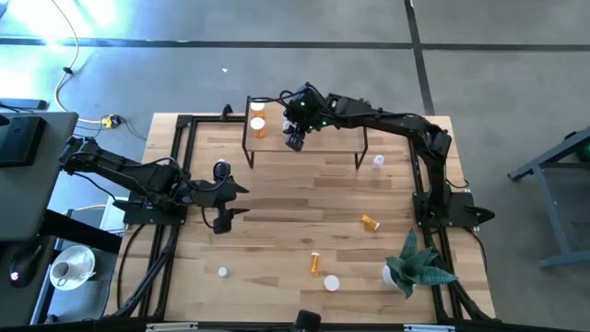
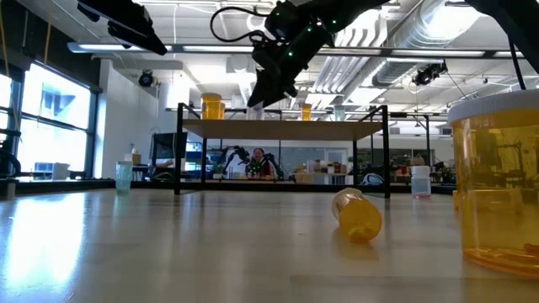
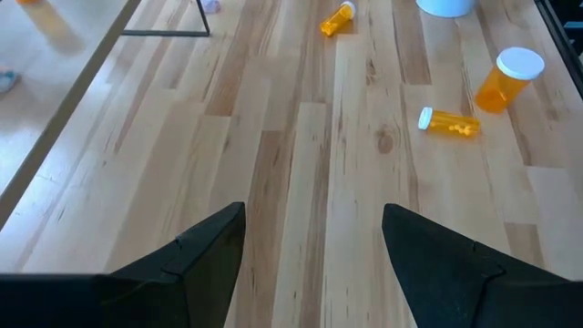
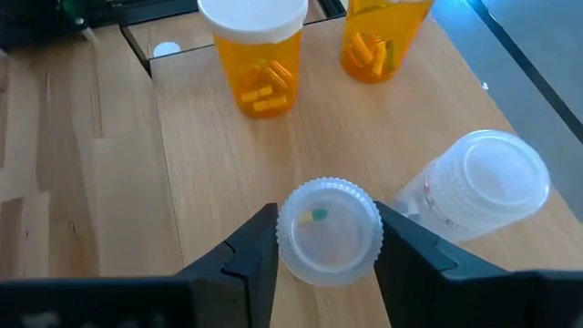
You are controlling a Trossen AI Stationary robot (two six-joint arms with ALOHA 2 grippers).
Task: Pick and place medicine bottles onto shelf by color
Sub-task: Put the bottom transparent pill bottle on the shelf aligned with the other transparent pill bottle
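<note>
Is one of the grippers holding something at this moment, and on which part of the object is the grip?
The right gripper, over the shelf, holds a clear bottle, jaws on opposite sides of its ribbed cap. The left gripper is open and empty above the table.

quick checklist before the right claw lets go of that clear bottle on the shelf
1. Right claw has the clear bottle between its fingers: ok.
2. Claw is over the shelf, not the table: ok.
3. Bottle base is resting on the shelf board: cannot tell.
4. Spot is apart from the two orange bottles upright on the shelf: ok.
5. Second clear bottle is close beside the claw, standing upright; clearance for opening: cannot tell.
6. Left claw is open over the table's left side, away from the shelf: ok.
</note>
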